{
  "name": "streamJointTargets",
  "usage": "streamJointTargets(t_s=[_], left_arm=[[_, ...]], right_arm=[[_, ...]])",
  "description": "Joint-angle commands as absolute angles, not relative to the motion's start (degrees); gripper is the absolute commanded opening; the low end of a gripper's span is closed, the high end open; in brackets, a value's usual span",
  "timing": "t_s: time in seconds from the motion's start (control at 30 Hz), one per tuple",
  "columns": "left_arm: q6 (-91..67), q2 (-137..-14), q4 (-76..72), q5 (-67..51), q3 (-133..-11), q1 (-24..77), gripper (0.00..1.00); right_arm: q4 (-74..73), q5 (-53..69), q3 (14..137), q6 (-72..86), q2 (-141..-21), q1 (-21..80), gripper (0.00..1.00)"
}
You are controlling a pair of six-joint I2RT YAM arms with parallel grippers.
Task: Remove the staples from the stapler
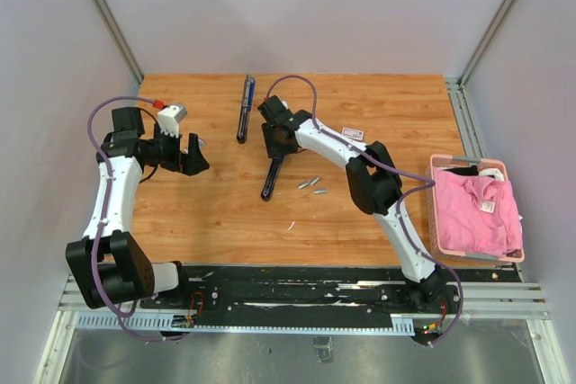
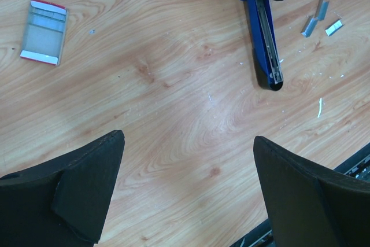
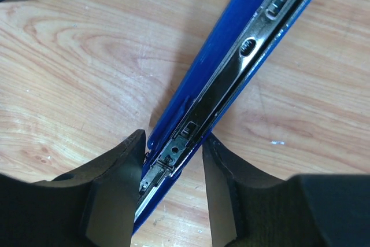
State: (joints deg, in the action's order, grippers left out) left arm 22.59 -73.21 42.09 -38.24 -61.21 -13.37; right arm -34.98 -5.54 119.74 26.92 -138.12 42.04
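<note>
No legible text; print on small box [image 2: 44, 23] unreadable.

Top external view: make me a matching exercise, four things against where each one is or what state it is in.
Things:
1. stapler
2. staples
3. pink cloth
4. left gripper

Place or state:
A. in the basket
B. open, holding nothing
C. between the fingers of the right gripper
D. lying loose beside the stapler

Pairs: 1-C, 2-D, 3-A, 4-B
</note>
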Motion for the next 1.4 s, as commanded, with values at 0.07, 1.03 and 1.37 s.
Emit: streamJointTargets(t_s=[0.07, 1.03, 1.37], left_arm=[[23.47, -72.16, 40.96, -39.29, -60.90, -13.62, 0.98], [23.47, -73.21, 40.91, -38.72, -60.91, -13.62, 0.98], [23.53, -74.37, 40.95, -38.46, -61.00, -13.62, 0.98]], right_arm=[[-34.22, -6.41, 120.51, 24.62, -138.78, 39.20, 0.38], [-30.84, -20.32, 131.07, 17.56, -145.39, 32.75, 0.24], [-27.10, -22.45, 132.16, 14.19, -146.93, 25.84, 0.24]])
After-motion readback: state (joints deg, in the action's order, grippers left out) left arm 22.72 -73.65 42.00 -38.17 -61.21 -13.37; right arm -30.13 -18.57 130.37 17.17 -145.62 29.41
